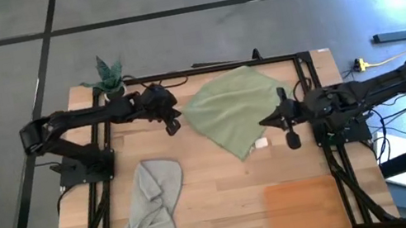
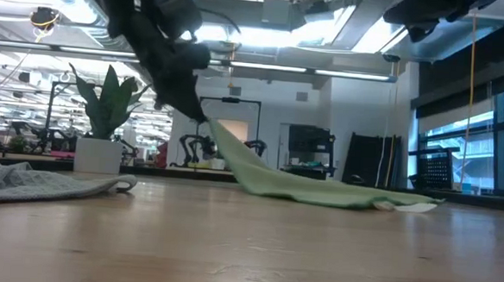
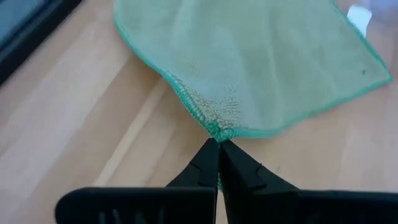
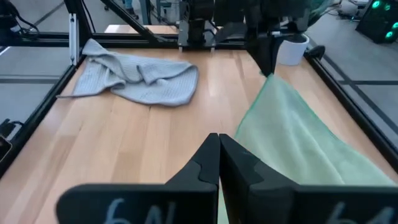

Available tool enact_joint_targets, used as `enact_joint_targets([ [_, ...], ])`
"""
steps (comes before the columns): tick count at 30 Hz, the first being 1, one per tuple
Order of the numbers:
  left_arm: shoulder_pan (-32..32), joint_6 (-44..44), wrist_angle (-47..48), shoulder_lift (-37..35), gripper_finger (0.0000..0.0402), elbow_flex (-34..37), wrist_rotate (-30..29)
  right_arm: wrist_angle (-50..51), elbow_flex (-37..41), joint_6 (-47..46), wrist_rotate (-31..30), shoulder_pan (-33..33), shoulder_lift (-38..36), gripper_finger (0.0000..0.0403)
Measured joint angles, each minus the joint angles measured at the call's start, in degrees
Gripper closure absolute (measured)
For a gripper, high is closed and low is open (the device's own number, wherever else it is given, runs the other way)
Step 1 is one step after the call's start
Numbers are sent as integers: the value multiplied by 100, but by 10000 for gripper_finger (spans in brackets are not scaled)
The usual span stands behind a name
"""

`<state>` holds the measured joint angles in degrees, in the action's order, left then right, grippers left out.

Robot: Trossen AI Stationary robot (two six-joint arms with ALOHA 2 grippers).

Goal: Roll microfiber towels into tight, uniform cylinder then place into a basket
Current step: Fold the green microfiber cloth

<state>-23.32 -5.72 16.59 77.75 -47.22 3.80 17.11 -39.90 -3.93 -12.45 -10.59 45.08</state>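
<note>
1. Nearest the low camera: bare pale wood worktop (image 2: 255, 245), with the grey towel (image 2: 34, 181) crumpled flat at one side.
2. Seen from above, grey towel (image 1: 151, 209) bunched near the front-left of the worktop, well apart from the green one.
3. Green towel (image 1: 231, 109) spread toward the back centre, one corner lifted off the wood, small white tag (image 1: 261, 144) at its front edge.
4. Left gripper (image 1: 174, 125) at the green towel's left corner; fingers (image 3: 205, 165) pressed together, pinching that corner's hem, cloth hanging from them in the low view (image 2: 203, 121).
5. Right gripper (image 1: 294, 141) high above the towel's right edge near the tag; fingers (image 4: 208, 155) closed tight against each other, holding nothing visible, green cloth well below them.
6. Basket (image 1: 305, 207) at the front-right of the worktop, orange-brown, no towel inside.
7. Potted plant (image 1: 109, 78) at the back-left corner.
</note>
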Motion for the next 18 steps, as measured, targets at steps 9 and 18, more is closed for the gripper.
enact_joint_targets([
  [9, 76, -15, 448, -450, 401, 0, -169, -639, 0, -178, 233, 0, 641, 394],
  [18, 217, -15, 585, -461, 401, 0, -174, -552, 0, -172, 1271, 0, 1478, 346],
])
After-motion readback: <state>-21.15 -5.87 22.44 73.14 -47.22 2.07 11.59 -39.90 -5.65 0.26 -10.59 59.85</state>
